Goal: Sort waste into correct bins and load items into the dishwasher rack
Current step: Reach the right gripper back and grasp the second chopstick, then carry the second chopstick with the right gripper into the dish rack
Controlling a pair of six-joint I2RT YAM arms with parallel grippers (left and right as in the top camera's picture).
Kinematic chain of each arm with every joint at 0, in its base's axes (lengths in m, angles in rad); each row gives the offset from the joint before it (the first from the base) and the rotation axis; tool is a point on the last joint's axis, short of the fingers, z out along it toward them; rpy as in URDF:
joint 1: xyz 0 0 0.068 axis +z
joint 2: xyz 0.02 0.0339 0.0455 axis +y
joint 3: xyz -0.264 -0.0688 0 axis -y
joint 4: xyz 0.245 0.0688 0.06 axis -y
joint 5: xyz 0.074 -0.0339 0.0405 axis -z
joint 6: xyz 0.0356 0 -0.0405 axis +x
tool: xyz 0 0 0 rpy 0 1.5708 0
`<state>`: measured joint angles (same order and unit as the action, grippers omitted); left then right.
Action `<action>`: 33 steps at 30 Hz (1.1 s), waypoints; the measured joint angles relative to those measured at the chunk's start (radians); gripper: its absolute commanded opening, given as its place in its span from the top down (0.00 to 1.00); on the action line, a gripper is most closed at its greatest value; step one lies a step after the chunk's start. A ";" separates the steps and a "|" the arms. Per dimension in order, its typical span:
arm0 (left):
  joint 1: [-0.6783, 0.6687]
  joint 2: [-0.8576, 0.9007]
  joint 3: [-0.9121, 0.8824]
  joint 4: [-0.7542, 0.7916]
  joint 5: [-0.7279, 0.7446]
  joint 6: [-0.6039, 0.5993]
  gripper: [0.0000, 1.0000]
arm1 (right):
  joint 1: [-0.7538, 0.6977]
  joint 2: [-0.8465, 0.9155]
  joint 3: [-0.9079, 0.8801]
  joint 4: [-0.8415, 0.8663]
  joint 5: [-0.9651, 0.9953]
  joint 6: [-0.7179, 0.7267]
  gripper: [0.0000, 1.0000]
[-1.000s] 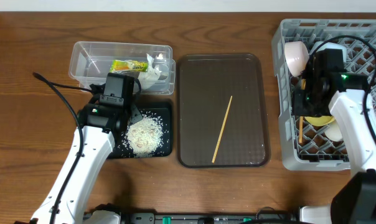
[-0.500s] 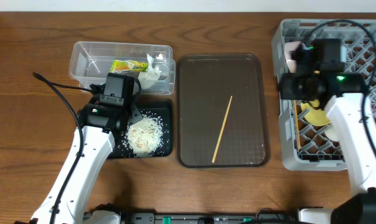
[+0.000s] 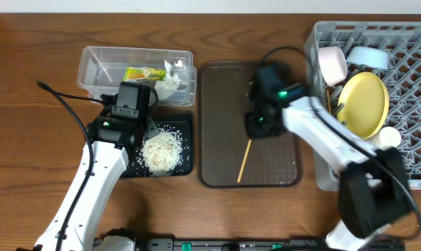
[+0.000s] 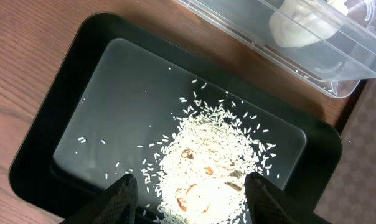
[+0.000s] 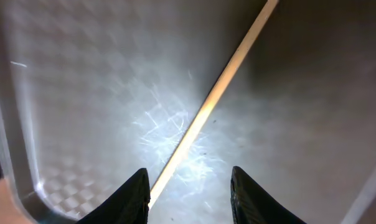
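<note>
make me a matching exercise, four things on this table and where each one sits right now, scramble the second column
Things:
1. rice scraps
2. snack wrapper
3. chopstick
4. yellow plate

Places:
A. in the grey rack
B. in the black tray
C. on the brown serving tray
D. in the clear tub

Pairs: 1-B, 2-D, 3-C, 4-A

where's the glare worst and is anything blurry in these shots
Right wrist view: strong white glare on the brown tray beside the chopstick, whole frame soft. Left wrist view: pale sheen on the black tray floor, rice heap blown out white. Overhead view: even light, no strong glare.
</note>
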<state>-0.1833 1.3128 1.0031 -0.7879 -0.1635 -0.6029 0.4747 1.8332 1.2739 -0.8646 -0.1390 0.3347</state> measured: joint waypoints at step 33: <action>0.000 0.000 0.000 0.000 0.000 0.000 0.42 | -0.403 -0.225 0.148 -0.193 0.131 -0.172 0.99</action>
<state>-0.1833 1.3128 1.0031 -0.7879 -0.1635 -0.6025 0.0715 1.6077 1.4216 -1.0573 -0.0078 0.1623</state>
